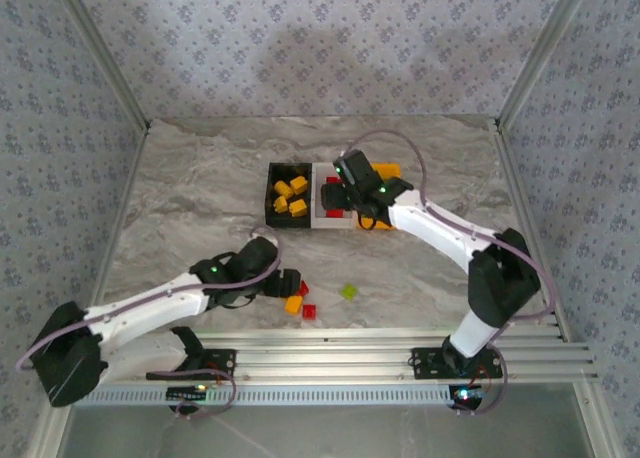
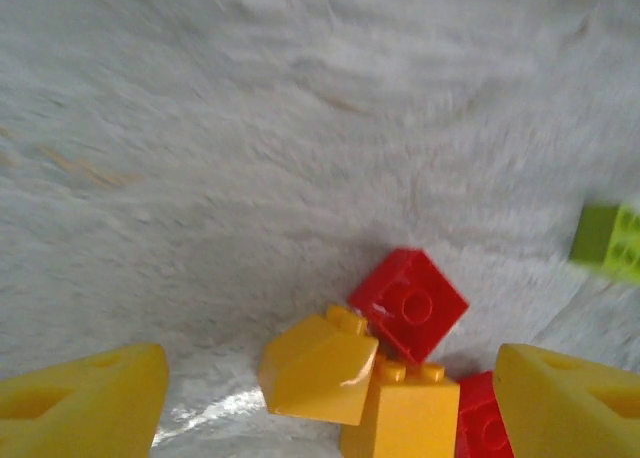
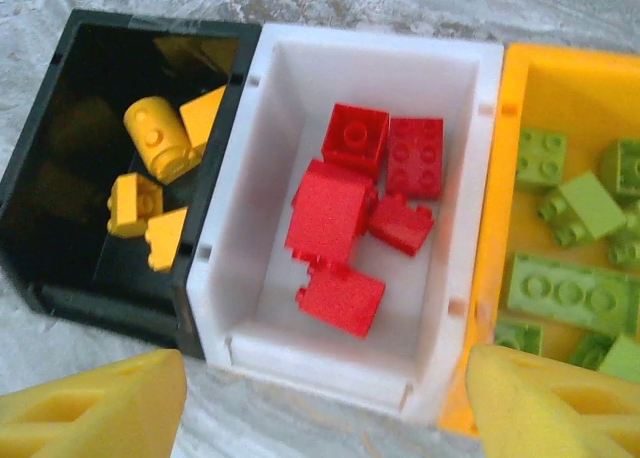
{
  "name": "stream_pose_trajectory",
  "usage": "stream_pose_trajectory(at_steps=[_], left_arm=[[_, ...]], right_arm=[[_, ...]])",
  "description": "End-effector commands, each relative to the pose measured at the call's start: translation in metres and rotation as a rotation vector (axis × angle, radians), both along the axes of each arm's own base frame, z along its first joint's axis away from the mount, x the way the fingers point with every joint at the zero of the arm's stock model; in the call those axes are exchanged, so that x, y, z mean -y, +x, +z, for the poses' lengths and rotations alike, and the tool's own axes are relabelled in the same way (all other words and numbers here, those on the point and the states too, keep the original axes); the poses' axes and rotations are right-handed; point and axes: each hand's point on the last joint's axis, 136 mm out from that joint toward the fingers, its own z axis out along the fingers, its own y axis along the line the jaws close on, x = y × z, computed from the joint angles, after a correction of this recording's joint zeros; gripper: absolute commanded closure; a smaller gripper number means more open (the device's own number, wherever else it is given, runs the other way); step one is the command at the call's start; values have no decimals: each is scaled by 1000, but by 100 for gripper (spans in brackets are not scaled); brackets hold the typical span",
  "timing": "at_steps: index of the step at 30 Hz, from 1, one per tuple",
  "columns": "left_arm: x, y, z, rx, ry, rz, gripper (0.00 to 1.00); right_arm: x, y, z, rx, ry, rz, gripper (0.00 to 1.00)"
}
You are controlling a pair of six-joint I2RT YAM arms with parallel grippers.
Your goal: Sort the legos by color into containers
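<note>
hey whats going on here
Two robot arms are sorting legos by colour. The black bin holds yellow legos, the white bin red legos, the orange bin green legos. The right tool hovers open above the white bin, holding nothing. The left tool, open, is low over a loose yellow brick and red brick on the table; a green brick lies apart.

A grey marble-patterned table (image 1: pixel 200 198) is noted. A black bin (image 3: pixel 100 303), a white bin (image 3: pixel 330 363) and an orange bin (image 3: pixel 520 128), joined in a row, are set mid-table. Near the front edge, a sloped yellow-orange brick (image 2: pixel 320 368), a second yellow-orange brick (image 2: pixel 405 418), a red brick (image 2: pixel 408 303) and another red brick (image 2: pixel 480 428) are found clustered. A green brick (image 2: pixel 610 240) is found apart from them.
</note>
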Motion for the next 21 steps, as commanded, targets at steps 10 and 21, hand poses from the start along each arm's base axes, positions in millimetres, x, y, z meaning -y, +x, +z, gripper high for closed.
stream_pose_trajectory(at_steps=[10,21], left_arm=[[16,-6,-9,-31,120,-58,27],[-30,-10,-40,-80,235,43,41]], right_arm=[[42,-46,-12,-20,32,-67,23],[53,-51,-11,-10,45,-92,23]])
